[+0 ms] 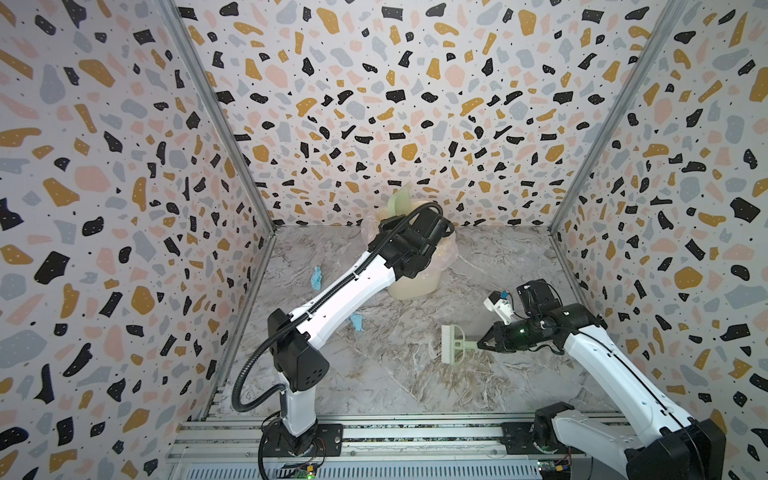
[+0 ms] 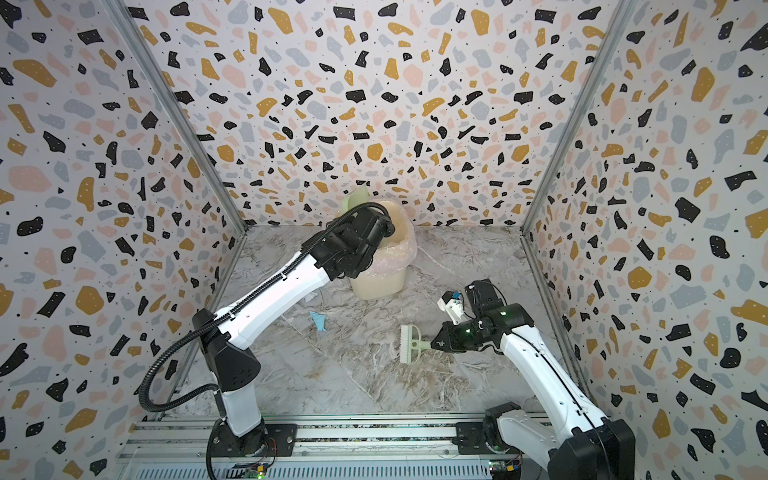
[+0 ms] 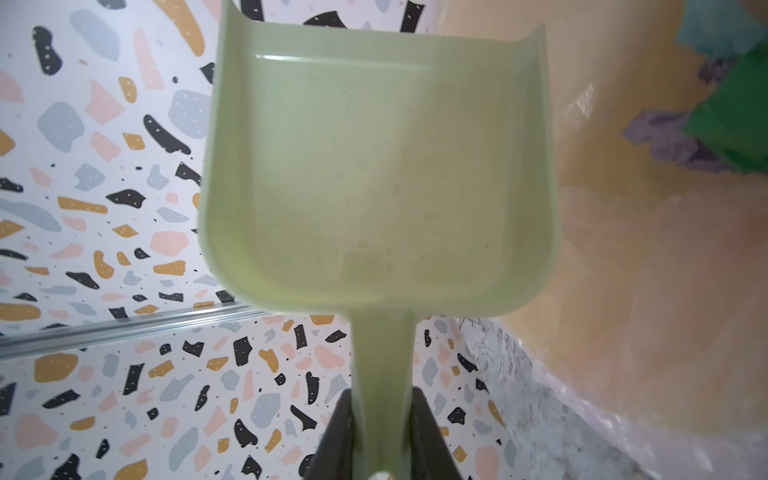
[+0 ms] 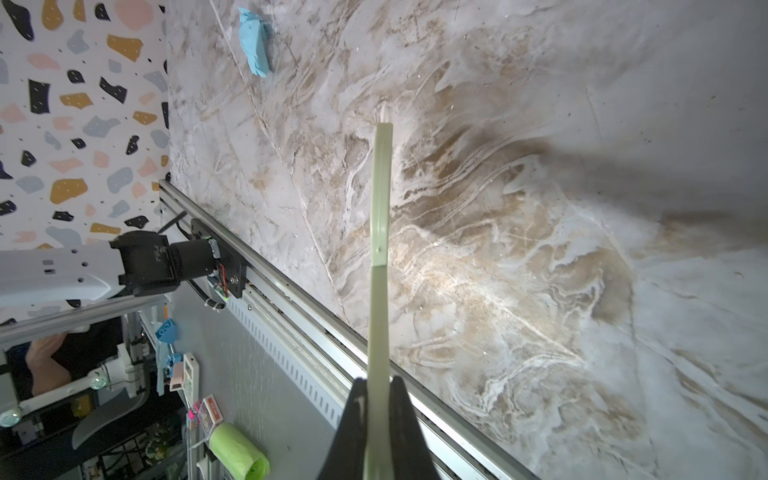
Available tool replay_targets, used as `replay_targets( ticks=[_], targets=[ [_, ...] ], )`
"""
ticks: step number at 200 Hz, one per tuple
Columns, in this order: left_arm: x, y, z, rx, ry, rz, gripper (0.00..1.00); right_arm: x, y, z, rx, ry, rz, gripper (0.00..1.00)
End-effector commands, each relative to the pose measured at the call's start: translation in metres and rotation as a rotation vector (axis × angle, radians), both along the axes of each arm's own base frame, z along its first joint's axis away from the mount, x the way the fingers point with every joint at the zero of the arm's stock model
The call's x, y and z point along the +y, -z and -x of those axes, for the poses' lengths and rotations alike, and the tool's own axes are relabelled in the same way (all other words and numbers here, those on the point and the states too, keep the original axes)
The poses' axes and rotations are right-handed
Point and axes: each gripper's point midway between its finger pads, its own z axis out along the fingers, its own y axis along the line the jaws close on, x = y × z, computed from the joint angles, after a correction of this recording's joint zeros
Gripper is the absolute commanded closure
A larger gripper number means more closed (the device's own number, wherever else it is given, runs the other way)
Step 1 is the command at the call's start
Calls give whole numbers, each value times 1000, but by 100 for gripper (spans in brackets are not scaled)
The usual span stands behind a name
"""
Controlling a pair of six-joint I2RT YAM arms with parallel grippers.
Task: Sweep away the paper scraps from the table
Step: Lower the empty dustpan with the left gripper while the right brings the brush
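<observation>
My left gripper [image 3: 382, 399] is shut on the handle of the pale green dustpan [image 3: 374, 166], which is tilted up over the bin [image 1: 415, 286] at the back of the table [image 1: 415, 382]. Its tray looks empty. Teal, green and lilac paper scraps [image 3: 731, 124] lie inside the bin. On the table, a light blue scrap [image 1: 316, 277] lies left of my left arm and another [image 1: 356, 322] beside its forearm; that one also shows in the right wrist view [image 4: 254, 41]. My right gripper [image 1: 482, 344] is shut on the handle of the brush [image 1: 451, 344], low over the table's right middle.
The bin [image 2: 378, 286] is lined with a clear plastic bag and stands a little out from the back wall. Speckled walls close in three sides. An aluminium rail [image 1: 374, 432] carrying both arm bases runs along the front edge. My left arm stretches diagonally across the table's left half.
</observation>
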Motion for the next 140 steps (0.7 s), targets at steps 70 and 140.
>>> replay_targets(
  ticks=[70, 140],
  targets=[
    [33, -11, 82, -46, 53, 730, 100, 111, -32, -3, -118, -48, -251, 100],
    [70, 30, 139, 5, 49, 967, 100, 211, -34, -12, -85, -32, -416, 100]
  ],
)
